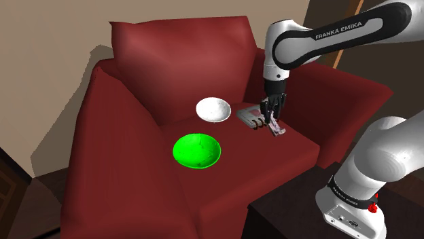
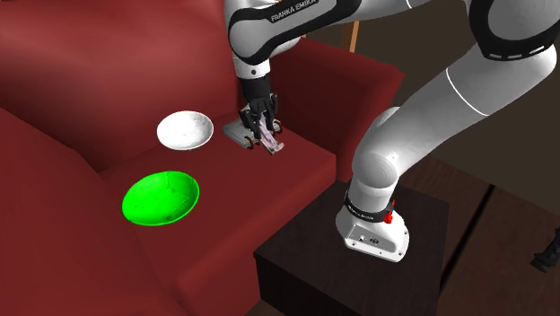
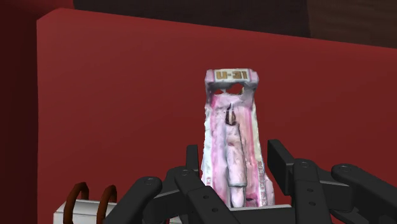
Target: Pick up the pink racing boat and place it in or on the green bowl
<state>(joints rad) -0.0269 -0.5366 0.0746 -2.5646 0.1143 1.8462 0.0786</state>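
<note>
My black gripper (image 1: 274, 110) is over the red seat cushion, shut on the pink racing boat (image 1: 276, 127). The boat hangs lengthwise from the fingers, its far end close to the cushion. In the wrist view the pink and white boat (image 3: 231, 143) sits clasped between the two fingers (image 3: 284, 167), its labelled end pointing away from the gripper (image 3: 234, 156). From the second exterior view, the gripper (image 2: 263, 123) and boat (image 2: 271, 140) are well to the right of the green bowl (image 2: 160, 197). That bowl (image 1: 197, 151) lies on the seat's front part.
A white bowl (image 1: 213, 109) rests on the seat behind the green one. A small grey object with brown rings (image 1: 249, 114) lies right beside the gripper. Red armrests (image 1: 340, 95) and the backrest (image 1: 183, 61) enclose the seat. The robot's dark stand (image 2: 359, 260) adjoins the seat front.
</note>
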